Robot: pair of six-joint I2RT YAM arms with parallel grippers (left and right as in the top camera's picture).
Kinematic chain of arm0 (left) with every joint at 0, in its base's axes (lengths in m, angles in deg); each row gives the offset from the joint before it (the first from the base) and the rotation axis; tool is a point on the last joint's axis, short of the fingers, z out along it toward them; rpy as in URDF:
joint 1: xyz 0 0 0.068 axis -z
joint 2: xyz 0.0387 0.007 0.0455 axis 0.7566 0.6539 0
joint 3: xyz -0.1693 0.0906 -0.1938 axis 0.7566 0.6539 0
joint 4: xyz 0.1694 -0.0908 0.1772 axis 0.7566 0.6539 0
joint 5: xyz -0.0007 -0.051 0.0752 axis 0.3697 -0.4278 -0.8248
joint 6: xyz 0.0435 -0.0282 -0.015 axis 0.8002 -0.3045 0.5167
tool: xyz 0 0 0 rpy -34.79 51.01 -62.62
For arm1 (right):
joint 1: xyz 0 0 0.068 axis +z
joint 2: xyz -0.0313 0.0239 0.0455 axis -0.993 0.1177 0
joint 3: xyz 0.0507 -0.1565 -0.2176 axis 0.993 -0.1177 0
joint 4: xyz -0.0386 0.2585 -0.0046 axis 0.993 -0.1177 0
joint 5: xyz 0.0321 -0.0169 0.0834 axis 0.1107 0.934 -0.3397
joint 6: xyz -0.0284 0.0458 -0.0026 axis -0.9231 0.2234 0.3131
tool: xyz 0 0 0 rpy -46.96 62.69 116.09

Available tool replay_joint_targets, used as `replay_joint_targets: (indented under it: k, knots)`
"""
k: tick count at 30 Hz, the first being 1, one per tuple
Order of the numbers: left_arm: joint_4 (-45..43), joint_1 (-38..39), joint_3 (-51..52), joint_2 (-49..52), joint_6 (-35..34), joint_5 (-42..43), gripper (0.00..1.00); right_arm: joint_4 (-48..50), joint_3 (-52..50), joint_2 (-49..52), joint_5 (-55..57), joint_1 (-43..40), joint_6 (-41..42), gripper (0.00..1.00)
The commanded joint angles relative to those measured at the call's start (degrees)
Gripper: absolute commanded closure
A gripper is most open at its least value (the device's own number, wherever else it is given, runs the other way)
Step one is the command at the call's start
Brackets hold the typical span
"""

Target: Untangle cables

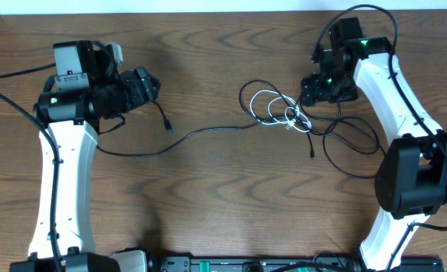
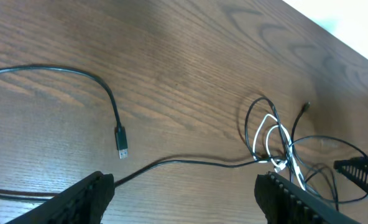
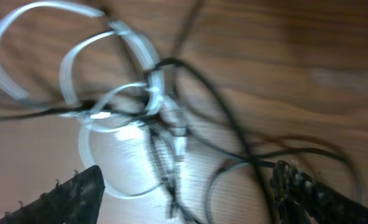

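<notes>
Right gripper [image 3: 190,202]: released, fingers spread wide above the knot; we see nothing clamped.
Cables [image 3: 162,106]: the tangle lies directly ahead, between the spread fingers, with the white cord [image 3: 109,117] looped through the black ones.
Left gripper [image 2: 184,205]: released and empty; a loose black plug [image 2: 122,143] lies just ahead, the tangle well beyond.
Recommendation: we judge the right should close on one strand at the knot's edge, not a crossing, while the left pins the plug end to the bench [image 1: 223,196]; then part them slowly.

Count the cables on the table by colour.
Black cables: 2 traceable; overlaps may hide more
White cable: 1
Total: 3
</notes>
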Motion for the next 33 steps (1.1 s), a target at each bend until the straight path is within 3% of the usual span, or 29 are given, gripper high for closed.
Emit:
replay_joint_targets:
  k: [1,6,11,20,28,31,33]
  knots:
    - [-0.66,-0.04,-0.98,-0.39,-0.11,-0.92,0.2,0.2,2.75,0.35,5.73,-0.9,2.12,0.14]
    - [-1.27,0.48,-1.01,-1.2,-0.11,0.0,0.19,-2.12,8.92,0.24,-11.63,-0.63,-12.79,0.15]
    - [-1.03,2.84,-0.96,-1.05,-0.11,2.45,0.19,-4.11,9.92,0.28,-19.19,1.81,-19.28,0.17]
    - [-1.66,4.59,-0.96,-1.03,-0.15,2.43,0.19,-0.46,-0.63,2.49,-12.63,5.51,-15.58,0.27]
    - [-1.64,4.59,-0.96,-1.01,-0.15,2.47,0.19,0.02,-4.61,5.29,-21.38,6.32,-18.38,0.36]
    - [-1.44,4.59,-0.94,-1.01,-0.15,2.47,0.19,0.04,-4.61,6.23,-23.96,6.86,-18.82,0.47]
    - [-1.01,4.59,-0.9,-1.01,-0.15,2.47,0.19,-0.24,-4.63,7.21,-24.61,7.34,-18.75,0.48]
